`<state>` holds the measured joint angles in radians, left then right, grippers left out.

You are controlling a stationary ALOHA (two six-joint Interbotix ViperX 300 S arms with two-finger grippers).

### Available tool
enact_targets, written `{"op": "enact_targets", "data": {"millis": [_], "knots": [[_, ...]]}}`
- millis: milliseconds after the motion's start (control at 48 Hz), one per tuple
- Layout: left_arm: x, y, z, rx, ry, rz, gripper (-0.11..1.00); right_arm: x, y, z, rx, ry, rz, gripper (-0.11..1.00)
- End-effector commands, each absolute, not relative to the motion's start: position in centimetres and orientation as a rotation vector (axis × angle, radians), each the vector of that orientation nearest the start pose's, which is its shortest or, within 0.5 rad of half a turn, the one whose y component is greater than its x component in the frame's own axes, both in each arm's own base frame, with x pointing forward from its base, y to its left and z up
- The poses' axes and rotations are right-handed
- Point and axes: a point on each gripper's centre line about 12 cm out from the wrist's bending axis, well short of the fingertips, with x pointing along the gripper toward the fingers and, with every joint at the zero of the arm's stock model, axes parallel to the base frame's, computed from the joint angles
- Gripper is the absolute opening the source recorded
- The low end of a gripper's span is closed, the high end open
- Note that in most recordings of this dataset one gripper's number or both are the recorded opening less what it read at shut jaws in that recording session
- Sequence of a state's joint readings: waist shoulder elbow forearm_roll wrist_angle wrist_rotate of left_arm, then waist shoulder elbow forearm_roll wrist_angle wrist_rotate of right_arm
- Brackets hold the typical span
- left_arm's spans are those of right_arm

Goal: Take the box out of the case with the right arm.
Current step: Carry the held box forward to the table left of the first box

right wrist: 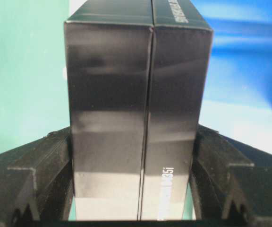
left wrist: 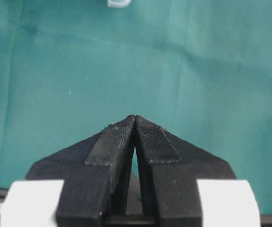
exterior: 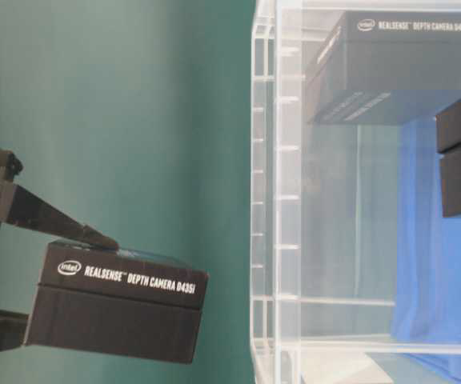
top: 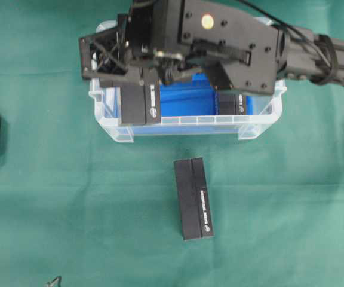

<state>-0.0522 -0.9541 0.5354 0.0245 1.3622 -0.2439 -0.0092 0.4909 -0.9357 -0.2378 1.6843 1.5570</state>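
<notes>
R hand [right wrist: 136,208] pinching box [right wrist: 136,109] | long axis runs away from wrist cam | over case [top: 255,122] | L hand [left wrist: 135,123] pressed together

Black box [top: 140,103] above clear case [top: 190,125]

A green cloth [top: 70,197] covers the table; a spare black carton [top: 193,198] lies flat on it

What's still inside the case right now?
Inside the case, over its blue lining, one black box shows at the right end. The right gripper holds another black box at the left end. The arm covers the back of the case.
</notes>
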Motion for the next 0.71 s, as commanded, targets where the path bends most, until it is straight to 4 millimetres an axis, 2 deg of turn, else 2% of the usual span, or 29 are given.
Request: {"op": "enact_targets", "data": {"millis": [0,104,521,688], "knots": [[13.5,-0.4,37.9,-0.185,0.937,0.089,0.0,48.3,-2.1,42.4,1.245,0.705,-1.042,0.66],[13.4,-0.4,37.8,-0.185,0.943,0.09,0.0,48.3,-0.9,42.4,1.25,0.703,-1.038,0.66],[13.4,-0.4,37.9,-0.187,0.942,0.09,0.0,48.0,6.5,42.2,1.272,0.729,-0.976,0.66],[13.4,-0.4,37.9,-0.187,0.942,0.09,0.0,47.8,8.7,42.2,1.285,0.738,-0.955,0.66]]}}
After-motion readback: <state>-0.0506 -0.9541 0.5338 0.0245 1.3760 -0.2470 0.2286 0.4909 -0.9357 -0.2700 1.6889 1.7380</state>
